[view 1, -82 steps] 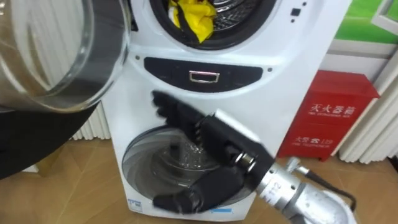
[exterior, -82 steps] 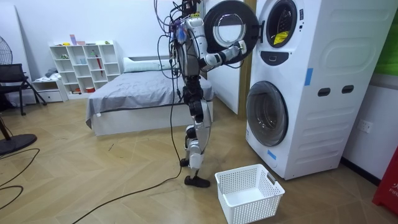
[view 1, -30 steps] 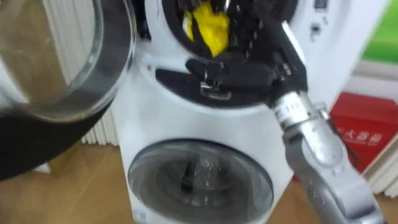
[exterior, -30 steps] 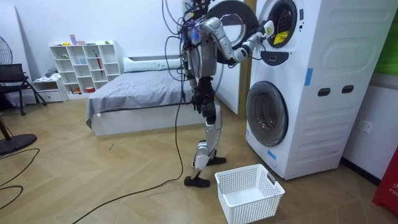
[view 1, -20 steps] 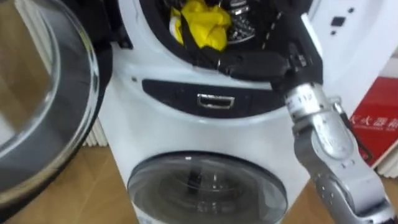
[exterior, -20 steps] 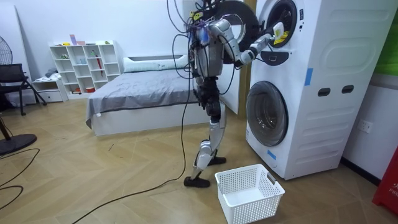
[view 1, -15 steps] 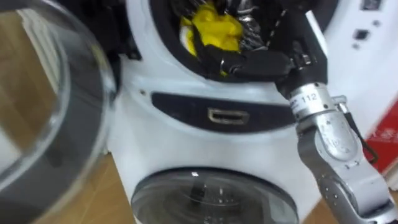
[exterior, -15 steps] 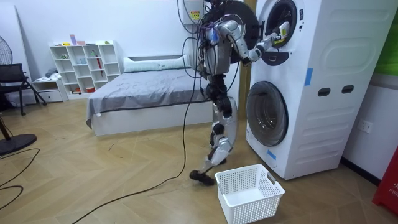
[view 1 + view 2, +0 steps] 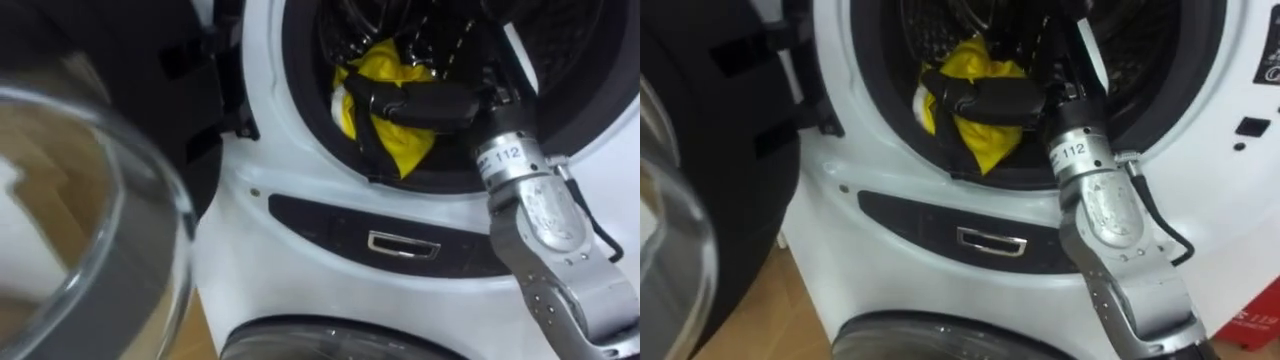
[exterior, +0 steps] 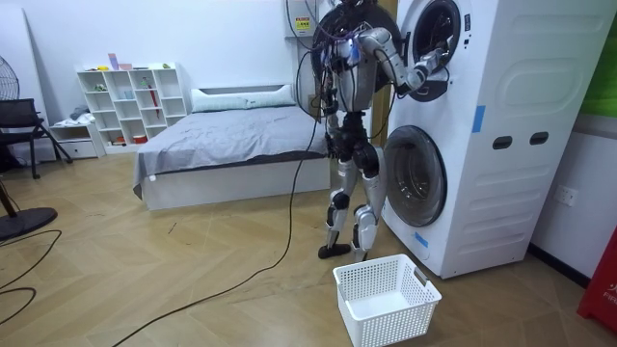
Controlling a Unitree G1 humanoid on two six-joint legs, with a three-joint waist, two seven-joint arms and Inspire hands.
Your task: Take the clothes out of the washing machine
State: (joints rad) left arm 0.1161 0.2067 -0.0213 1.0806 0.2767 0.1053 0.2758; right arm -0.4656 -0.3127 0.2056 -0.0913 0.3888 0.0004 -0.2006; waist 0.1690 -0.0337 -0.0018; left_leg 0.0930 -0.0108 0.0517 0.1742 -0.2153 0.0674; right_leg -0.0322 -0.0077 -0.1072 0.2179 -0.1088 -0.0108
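inside the upper drum mouth of the washing machine (image 9: 300, 190), as the left eye view has it, a yellow garment (image 9: 395, 150) hangs bunched over the lower lip of the opening. the right hand (image 9: 425, 102) lies across the top of that garment, touching it; whether it is clamped on the cloth or only resting there i cannot tell. the machine's round glass door (image 9: 110, 240) stands swung open off its left edge, as the robot faces it. below the drum mouth is a dark panel (image 9: 330, 225) with a small metal-edged handle (image 9: 403, 245), and under that the curved top of the machine's lower door (image 9: 320, 338)

from the room view, the robot stands upright close against the machine's front, on the room view's left of it, one arm raised into the upper drum. a white laundry basket (image 10: 386, 299) sits on the wood floor (image 10: 193, 280) just before the machine's lower door. a bed (image 10: 222, 145) and a white shelf unit (image 10: 130, 101) are well away from the machine, toward the room view's left

the right eye view agrees: the hand is on top of the yellow garment, which drapes over the drum's lower lip
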